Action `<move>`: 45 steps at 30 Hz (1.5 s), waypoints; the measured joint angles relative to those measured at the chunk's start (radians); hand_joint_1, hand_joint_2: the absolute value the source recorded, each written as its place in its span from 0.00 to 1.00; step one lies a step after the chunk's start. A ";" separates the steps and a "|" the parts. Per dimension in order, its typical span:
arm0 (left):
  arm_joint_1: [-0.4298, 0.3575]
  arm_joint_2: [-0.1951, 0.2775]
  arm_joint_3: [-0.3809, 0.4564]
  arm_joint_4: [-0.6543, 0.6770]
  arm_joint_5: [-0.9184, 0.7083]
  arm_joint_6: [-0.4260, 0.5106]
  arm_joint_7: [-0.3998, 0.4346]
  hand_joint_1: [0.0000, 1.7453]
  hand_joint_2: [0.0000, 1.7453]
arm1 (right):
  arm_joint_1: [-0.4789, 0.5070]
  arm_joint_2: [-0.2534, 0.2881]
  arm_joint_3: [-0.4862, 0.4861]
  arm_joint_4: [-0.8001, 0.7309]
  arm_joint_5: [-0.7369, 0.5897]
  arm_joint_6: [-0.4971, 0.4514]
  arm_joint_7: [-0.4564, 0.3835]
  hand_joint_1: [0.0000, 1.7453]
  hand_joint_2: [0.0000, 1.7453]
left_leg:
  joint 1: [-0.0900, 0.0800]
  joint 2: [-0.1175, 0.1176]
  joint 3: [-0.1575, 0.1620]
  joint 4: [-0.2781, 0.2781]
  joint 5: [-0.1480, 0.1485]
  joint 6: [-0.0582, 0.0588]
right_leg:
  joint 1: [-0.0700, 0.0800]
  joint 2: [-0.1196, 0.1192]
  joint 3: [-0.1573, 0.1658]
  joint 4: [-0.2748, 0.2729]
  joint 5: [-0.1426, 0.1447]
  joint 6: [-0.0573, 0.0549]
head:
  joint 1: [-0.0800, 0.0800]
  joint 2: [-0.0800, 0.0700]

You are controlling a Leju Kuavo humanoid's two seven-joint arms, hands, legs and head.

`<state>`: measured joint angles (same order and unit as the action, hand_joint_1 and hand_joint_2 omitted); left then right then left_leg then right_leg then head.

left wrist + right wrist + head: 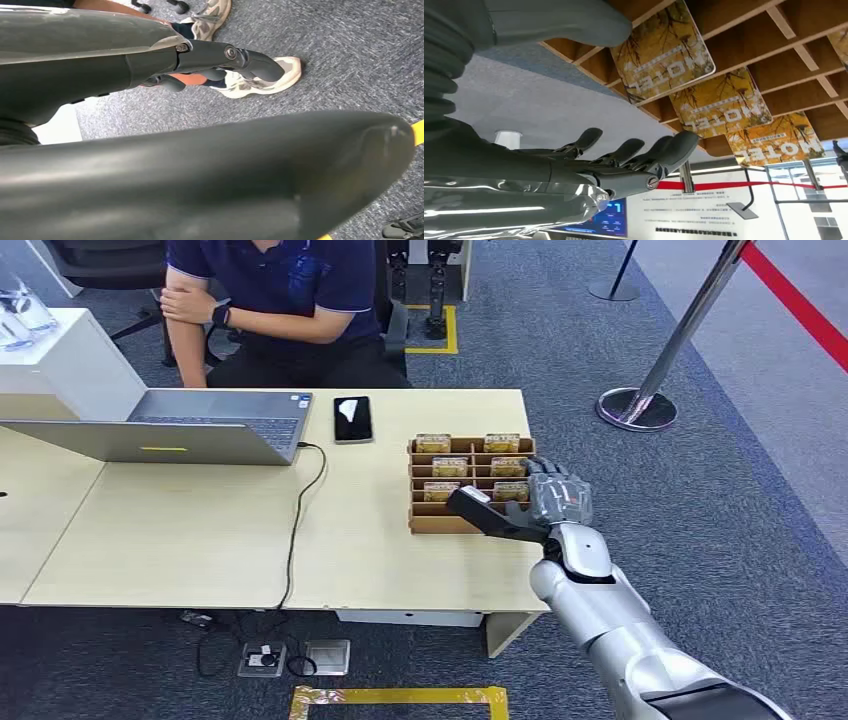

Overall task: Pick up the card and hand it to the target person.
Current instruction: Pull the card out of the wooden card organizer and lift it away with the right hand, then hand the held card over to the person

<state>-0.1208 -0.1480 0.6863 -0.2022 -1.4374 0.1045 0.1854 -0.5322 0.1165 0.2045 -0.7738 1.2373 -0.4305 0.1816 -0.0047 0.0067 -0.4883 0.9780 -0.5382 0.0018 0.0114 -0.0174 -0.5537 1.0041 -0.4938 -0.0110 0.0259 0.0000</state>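
A wooden card rack (435, 523) stands on the table near its right edge, holding several yellow "MOTEL" cards (449, 466) upright in its slots. My right hand (545, 502) hovers at the rack's near right corner with its fingers spread, the thumb (490, 515) reaching across the front wall. In the right wrist view the nearest card (661, 47) lies between the thumb and the dark fingers (624, 155), with a gap only on the fingers' side; nothing is held. My left hand (150, 65) hangs over the carpet, fingers loosely extended, holding nothing. The person (290, 290) sits behind the table's far edge.
An open laptop (170, 425) sits at the table's left, its cable (300, 520) running off the front edge. A black phone (352, 419) lies beside the laptop. A barrier post (640, 405) with a red belt stands to the right. A person's shoe (260, 82) rests on the carpet.
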 joint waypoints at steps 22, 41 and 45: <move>-0.001 -0.003 0.000 0.000 0.000 0.002 0.006 0.00 0.00 | 0.000 0.004 -0.001 0.013 0.010 0.012 0.001 0.99 1.00 | 0.000 0.000 0.000 0.000 0.000 0.000 | 0.000 0.000 0.000 0.000 0.000 0.000 | 0.000 0.000; -0.002 -0.002 0.000 0.000 0.008 0.007 0.005 0.00 0.00 | -0.007 -0.004 -0.025 -0.060 -0.033 -0.077 -0.060 1.00 1.00 | 0.000 0.000 -0.001 0.000 0.000 0.000 | 0.000 0.000 -0.001 0.000 0.000 0.000 | 0.001 0.000; -0.003 -0.002 0.000 0.000 0.005 0.008 0.005 0.00 0.00 | -0.015 -0.005 -0.022 -0.172 -0.024 -0.076 -0.070 1.00 1.00 | 0.000 0.000 -0.001 0.000 0.000 0.000 | 0.000 0.000 -0.001 0.000 0.000 0.000 | 0.000 0.000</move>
<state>-0.1242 -0.1503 0.6863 -0.2022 -1.4322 0.1122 0.1908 -0.5468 0.1113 0.1822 -0.9457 1.2131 -0.5068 0.1111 -0.0047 0.0067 -0.4893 0.9782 -0.5382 0.0018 0.0114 -0.0175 -0.5544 1.0042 -0.4938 -0.0111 0.0260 0.0000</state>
